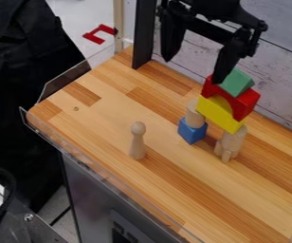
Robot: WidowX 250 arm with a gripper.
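Note:
The gripper (191,69) hangs open at the top of the view, its two fingers wide apart with nothing between them. Its right finger comes down right beside a green block (236,82); whether they touch I cannot tell. The green block tops a red arch block (243,101), which lies on a tilted yellow block (219,112). Under the yellow block's left end stands a wooden cylinder (195,116) on a blue block (192,131). A wooden piece with leg-like prongs (231,143) supports its right end. A wooden peg figure (138,141) stands upright to the left.
The wooden tabletop (174,185) has a clear plastic guard (104,182) along its front left edge. A black upright post (144,35) rises at the back edge, beside a whitewashed plank wall (281,71). A red bracket-shaped piece (100,34) lies beyond the table at upper left.

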